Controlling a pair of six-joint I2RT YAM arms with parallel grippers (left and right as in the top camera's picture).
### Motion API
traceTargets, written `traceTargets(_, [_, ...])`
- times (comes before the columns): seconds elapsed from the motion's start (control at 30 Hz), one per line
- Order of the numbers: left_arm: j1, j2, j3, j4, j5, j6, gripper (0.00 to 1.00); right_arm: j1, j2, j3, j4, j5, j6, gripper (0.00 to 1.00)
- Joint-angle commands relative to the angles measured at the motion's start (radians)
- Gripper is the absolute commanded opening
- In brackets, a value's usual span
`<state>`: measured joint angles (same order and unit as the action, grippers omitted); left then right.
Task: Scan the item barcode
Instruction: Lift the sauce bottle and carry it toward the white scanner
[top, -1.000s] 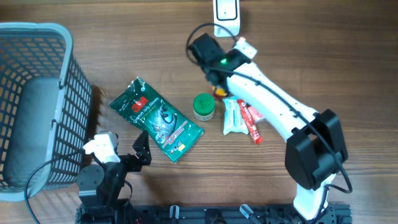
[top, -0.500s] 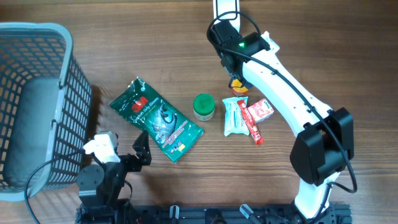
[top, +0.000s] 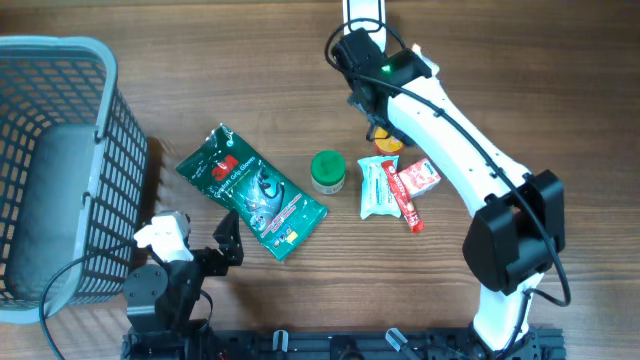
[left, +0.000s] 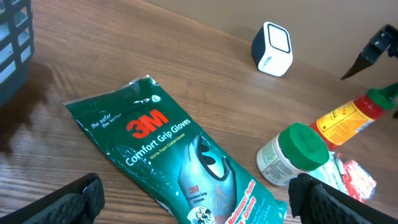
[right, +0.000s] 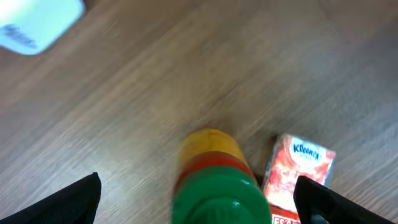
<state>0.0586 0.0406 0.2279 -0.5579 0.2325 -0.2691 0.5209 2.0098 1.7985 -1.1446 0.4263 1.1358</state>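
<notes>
Overhead: where's the bottle (top: 386, 143)? —Jo
Mostly hidden under the right arm, between the scanner (top: 362, 14) and the Kleenex pack (top: 418, 180), just beside the sachet (top: 376, 187). Left wrist shows it tilted, green cap uppermost, base end beside the jar (left: 292, 155). Can't tell if it rests on the table (top: 500, 60). —Sam
Right claw (right: 196, 186)? —Jo
Wide. Right wrist looks down on the cap at a slant, with the fingers (right: 68, 199) well clear on either side. Nothing gripped. —Sam
Left claw (left: 196, 186)? —Jo
Also wide and empty, well above the table near the front edge, with the glove pack (left: 180, 162) in front of it. Basket (top: 60, 170) is at far left. —Sam
</notes>
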Motion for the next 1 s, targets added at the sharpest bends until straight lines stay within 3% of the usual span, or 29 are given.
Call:
traceTargets(0.0, [-0.005,-0.010,-0.008,0.003,-0.006,-0.008,1.00,0.003,-0.071,0.043,-0.010,0.010,-0.115,1.00])
traceTargets(0.33, [-0.005,-0.010,-0.008,0.003,-0.006,-0.008,1.00,-0.015,-0.235,0.043,-0.109,0.053,-0.116,1.00])
traceTargets(0.77, [-0.005,-0.010,-0.008,0.003,-0.006,-0.008,1.00,-0.119,-0.227,0.032,-0.121,0.072,-0.116,1.00])
traceTargets(0.87, [-0.005,-0.010,-0.008,0.003,-0.006,-0.008,1.00,-0.119,-0.214,-0.023,-0.048,0.043,-0.169,1.00])
traceTargets(0.97, [-0.005,-0.010,-0.008,0.003,-0.006,-0.008,1.00,-0.121,-0.211,-0.032,0.058,-0.056,-0.346,1.00])
